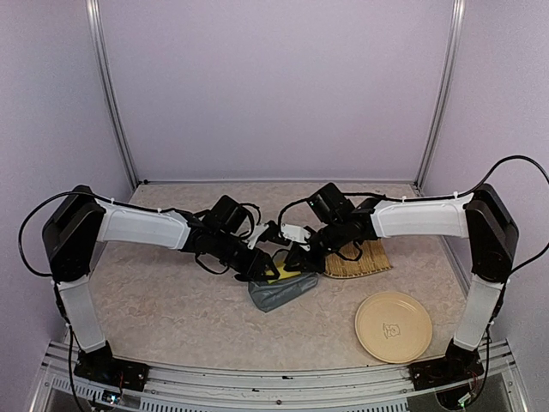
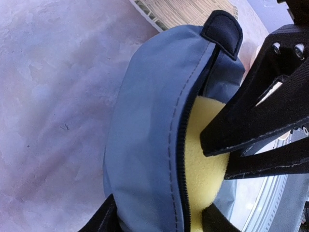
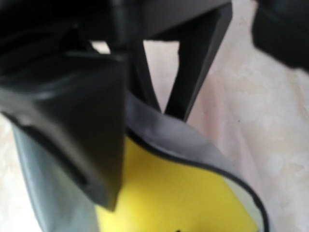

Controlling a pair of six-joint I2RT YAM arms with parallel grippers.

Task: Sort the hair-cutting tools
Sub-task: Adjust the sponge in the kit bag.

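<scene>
The left gripper [image 2: 154, 223] is straddling the grey-blue zip pouch [image 2: 145, 121] at lower centre, jaws wide; I cannot tell if it is gripping. The right gripper [image 2: 217, 154] is sitting nearly closed over the yellow sponge [image 2: 203, 186], hold unclear. No hair-cutting tools are showing. Uneven pulling risks dragging the pouch or spilling the sponge.

Top cam overhead, wrist cams close on pouch [image 2: 145, 121]
</scene>
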